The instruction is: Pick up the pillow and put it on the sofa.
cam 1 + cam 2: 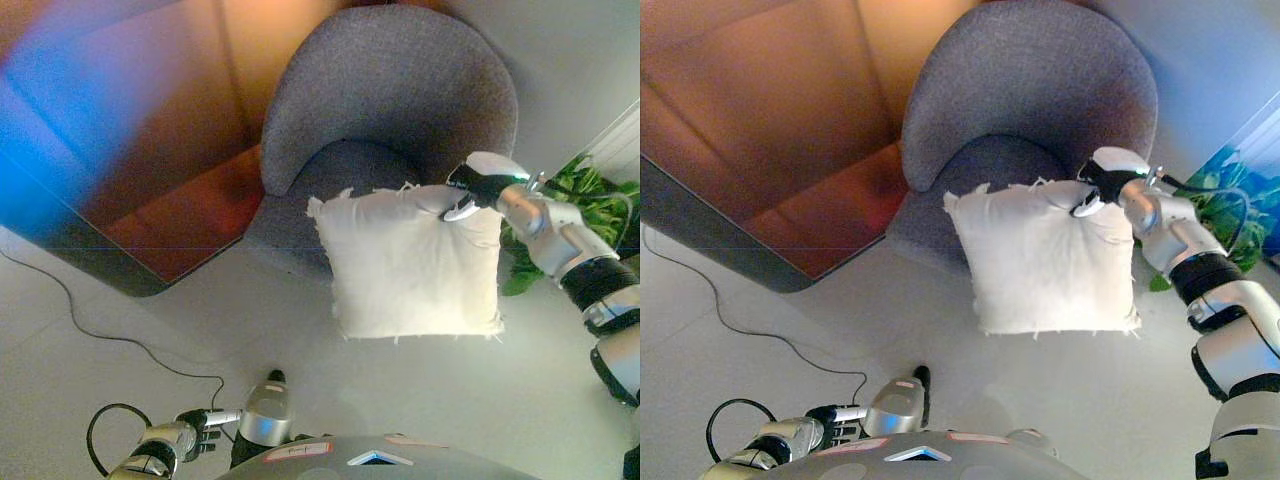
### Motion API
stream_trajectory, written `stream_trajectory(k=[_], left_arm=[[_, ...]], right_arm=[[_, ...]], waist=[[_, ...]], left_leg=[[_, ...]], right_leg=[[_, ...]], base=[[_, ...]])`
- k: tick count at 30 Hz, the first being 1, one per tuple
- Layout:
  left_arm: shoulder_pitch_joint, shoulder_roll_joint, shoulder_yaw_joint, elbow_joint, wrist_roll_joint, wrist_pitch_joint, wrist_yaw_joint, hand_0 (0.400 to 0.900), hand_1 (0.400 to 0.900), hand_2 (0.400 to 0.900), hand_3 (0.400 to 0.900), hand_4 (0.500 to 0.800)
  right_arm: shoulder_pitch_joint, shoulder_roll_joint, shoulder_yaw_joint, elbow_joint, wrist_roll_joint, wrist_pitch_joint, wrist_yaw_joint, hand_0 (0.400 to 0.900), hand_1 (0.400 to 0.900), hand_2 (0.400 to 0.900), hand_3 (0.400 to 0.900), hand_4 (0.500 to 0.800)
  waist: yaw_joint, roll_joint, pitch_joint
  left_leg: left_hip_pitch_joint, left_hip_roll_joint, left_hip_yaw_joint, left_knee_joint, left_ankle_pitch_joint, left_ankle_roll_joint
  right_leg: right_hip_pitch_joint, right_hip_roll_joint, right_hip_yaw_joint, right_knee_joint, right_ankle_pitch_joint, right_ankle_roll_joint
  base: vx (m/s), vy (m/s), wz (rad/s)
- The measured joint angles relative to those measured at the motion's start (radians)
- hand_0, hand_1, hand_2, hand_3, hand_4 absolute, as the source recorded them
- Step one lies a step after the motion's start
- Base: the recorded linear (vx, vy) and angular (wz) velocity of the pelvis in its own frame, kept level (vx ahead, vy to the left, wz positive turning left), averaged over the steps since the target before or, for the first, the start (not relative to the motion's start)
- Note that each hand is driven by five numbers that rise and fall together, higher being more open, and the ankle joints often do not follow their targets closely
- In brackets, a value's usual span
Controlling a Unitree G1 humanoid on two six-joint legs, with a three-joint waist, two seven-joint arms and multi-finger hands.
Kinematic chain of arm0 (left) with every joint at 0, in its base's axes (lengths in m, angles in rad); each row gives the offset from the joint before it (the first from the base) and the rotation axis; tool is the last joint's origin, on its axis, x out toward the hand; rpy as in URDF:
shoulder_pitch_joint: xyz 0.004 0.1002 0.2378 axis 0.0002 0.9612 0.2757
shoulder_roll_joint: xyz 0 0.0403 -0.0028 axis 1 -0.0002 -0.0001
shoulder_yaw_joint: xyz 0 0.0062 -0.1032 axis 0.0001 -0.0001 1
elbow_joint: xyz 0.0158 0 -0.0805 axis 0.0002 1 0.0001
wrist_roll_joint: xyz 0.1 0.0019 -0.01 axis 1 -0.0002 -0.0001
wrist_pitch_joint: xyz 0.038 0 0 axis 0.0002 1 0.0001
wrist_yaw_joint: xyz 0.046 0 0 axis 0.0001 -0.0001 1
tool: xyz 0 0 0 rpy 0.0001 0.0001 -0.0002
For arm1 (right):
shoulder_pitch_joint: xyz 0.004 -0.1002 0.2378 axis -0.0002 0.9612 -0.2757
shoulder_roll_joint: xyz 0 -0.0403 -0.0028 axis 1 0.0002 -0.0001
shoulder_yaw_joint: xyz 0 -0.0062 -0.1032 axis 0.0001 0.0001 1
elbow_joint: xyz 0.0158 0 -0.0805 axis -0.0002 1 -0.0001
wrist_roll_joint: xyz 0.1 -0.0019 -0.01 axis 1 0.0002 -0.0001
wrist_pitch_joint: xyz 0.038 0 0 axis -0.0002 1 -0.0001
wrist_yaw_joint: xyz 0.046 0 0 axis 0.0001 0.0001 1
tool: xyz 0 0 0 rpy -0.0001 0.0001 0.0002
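Note:
A cream-white square pillow (pixel 410 265) with frayed edges hangs in the air in front of a grey round-backed armchair (pixel 400 90). My right hand (pixel 472 188) is shut on the pillow's top right corner, pinching the cloth, and the arm reaches in from the right. The pillow's lower part hangs over the floor just before the chair's seat (pixel 350 170). My left hand (pixel 200 432) stays low at the bottom left, fingers spread, holding nothing. In the right eye view the pillow (pixel 1045 260) and the right hand (pixel 1098 185) look the same.
A brown panel with a dark frame stands to the left of the armchair. A green leafy plant (pixel 590 200) grows at the right, behind my right arm. The floor (pixel 120 300) is pale grey.

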Motion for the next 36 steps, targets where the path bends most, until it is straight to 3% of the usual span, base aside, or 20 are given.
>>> stream_trajectory(k=[3,4,8,9,11,12,13,14,17,21,27,29,36], left_arm=[[-0.018,0.005,0.0,0.002,0.0,0.007,0.002,0.9,0.9,0.9,0.9,0.8],[-0.025,0.006,0.0,0.003,0.0,0.011,0.006,0.9,0.9,0.9,0.9,0.8],[-0.011,0.014,0.002,0.032,0.002,0.015,0.017,0.9,0.9,0.9,0.9,0.8],[-0.007,0.022,0.002,0.046,0.012,0.011,0.019,0.9,0.9,0.9,0.9,0.8],[-0.006,0.05,0.003,0.047,0.025,0.008,0.022,0.9,0.9,0.9,0.9,0.8],[-0.011,0.053,0.003,0.057,0.039,-0.002,0.026,0.9,0.9,0.9,0.9,0.8],[-0.012,0.045,0.004,0.06,0.041,-0.003,0.025,0.9,0.9,0.9,0.9,0.8],[-0.003,0.033,0.005,0.053,0.041,-0.001,0.018,0.9,0.9,0.9,0.9,0.8],[0.048,0.002,0.046,0.062,0.041,0.012,0.014,0.9,0.9,0.9,0.9,0.8],[0.077,-0.004,0.094,0.084,0.054,-0.004,0.013,0.9,0.9,0.9,0.9,0.8],[0.085,0.008,0.106,0.092,0.102,-0.051,0.015,0.9,0.9,0.9,0.9,0.8],[0.081,0.009,0.102,0.092,0.107,-0.063,0.015,0.9,0.9,0.9,0.9,0.8],[0.024,0.008,0.049,0.088,0.09,-0.125,-0.006,0.9,0.9,0.9,0.9,0.8]], right_arm=[[-0.052,-0.034,0.005,0.011,0.021,-0.006,0.005,0.4,0.4,0.4,0.4,0.5],[-0.076,-0.033,0.011,0.015,0.035,-0.018,0.005,0.4,0.4,0.4,0.4,0.5],[-0.133,-0.033,0.036,0.033,0.061,-0.068,0.005,0.4,0.4,0.4,0.4,0.5],[-0.136,-0.031,0.036,0.058,0.085,-0.083,0.005,0.4,0.4,0.4,0.4,0.5],[-0.135,-0.03,0.038,0.104,0.1,-0.095,0.013,0.4,0.4,0.4,0.4,0.5],[-0.133,-0.028,0.039,0.157,0.11,-0.093,0.022,0.4,0.4,0.4,0.4,0.5],[-0.134,-0.028,0.04,0.203,0.112,-0.088,0.04,0.4,0.4,0.4,0.4,0.5],[-0.137,-0.031,0.04,0.22,0.112,-0.084,0.049,0.4,0.4,0.4,0.4,0.5],[-0.138,-0.033,0.04,0.224,0.111,-0.086,0.095,0.4,0.4,0.4,0.4,0.5],[-0.143,-0.025,0.077,0.254,0.097,-0.089,0.154,0.4,0.4,0.4,0.4,0.5],[-0.202,0.033,0.079,0.353,0.082,-0.083,0.177,0.4,0.4,0.4,0.4,0.5],[-0.236,0.049,0.081,0.382,0.082,-0.063,0.177,0.4,0.4,0.4,0.4,0.5],[-0.437,0.059,0.114,0.539,0.088,0.053,0.101,0.4,0.4,0.4,0.4,0.5]], waist=[[-0.019,0.003,-0.003],[-0.021,0.004,-0.002],[-0.041,0.014,-0.002],[-0.049,0.003,-0.009],[-0.057,-0.031,-0.022],[-0.071,-0.025,-0.027],[-0.077,-0.017,-0.038],[-0.068,-0.014,-0.04],[-0.062,-0.004,-0.044],[-0.024,-0.007,-0.039],[0.022,0.001,-0.029],[0.009,0.008,-0.024],[0.064,0.096,0.044]], left_leg=[[0.017,0.013,-0.04,-0.06,0.003,-0.003],[0.02,0.018,-0.046,-0.065,-0.003,0.005],[0.038,0.028,-0.095,-0.107,0.002,-0.009],[0.037,0.03,-0.122,-0.108,0.001,-0.023],[0.015,0.036,-0.164,-0.109,0.011,-0.079],[0.006,0.069,-0.197,-0.114,0.012,-0.094],[-0.01,0.098,-0.205,-0.075,0.012,-0.094],[-0.018,0.102,-0.193,-0.028,-0.018,-0.103],[0.002,0.124,-0.181,-0.067,-0.012,-0.134],[0.045,0.124,-0.191,-0.112,-0.005,-0.148],[0.053,0.12,-0.218,-0.135,0.006,-0.152],[0.026,0.124,-0.243,-0.138,0.018,-0.155],[-0.158,0.139,-0.317,-0.15,0.099,-0.163]], right_leg=[[-0.073,-0.004,0.099,0.081,0.0,0.037],[-0.082,-0.001,0.113,0.022,-0.012,0.052],[-0.137,0.008,0.131,-0.201,0.002,0.063],[-0.155,0.01,0.142,-0.284,0.022,0.075],[-0.16,0.038,0.171,-0.343,0.071,0.054],[-0.153,0.08,0.198,-0.317,0.108,0.048],[-0.148,0.114,0.179,-0.307,0.097,0.018],[-0.148,0.133,0.176,-0.303,0.095,0.004],[-0.123,0.173,0.164,-0.31,0.083,-0.009],[-0.058,0.178,0.141,-0.352,0.081,-0.008],[-0.033,0.179,0.114,-0.364,0.067,0.003],[-0.051,0.185,0.107,-0.357,0.063,0.0],[-0.264,0.19,0.084,-0.213,0.035,-0.023]], base=[[0.18,-0.172,0.29],[0.2,-0.227,0.35],[0.24,-0.292,0.46],[0.2,-0.317,0.51],[0.23,-0.359,0.71],[0.27,-0.316,0.68],[0.23,-0.191,0.45],[0.22,-0.164,0.35],[0.2,-0.107,0.26],[0.21,-0.067,0.2],[0.06,-0.076,0.25],[-0.18,-0.133,0.31],[-0.21,-0.099,0.29]])
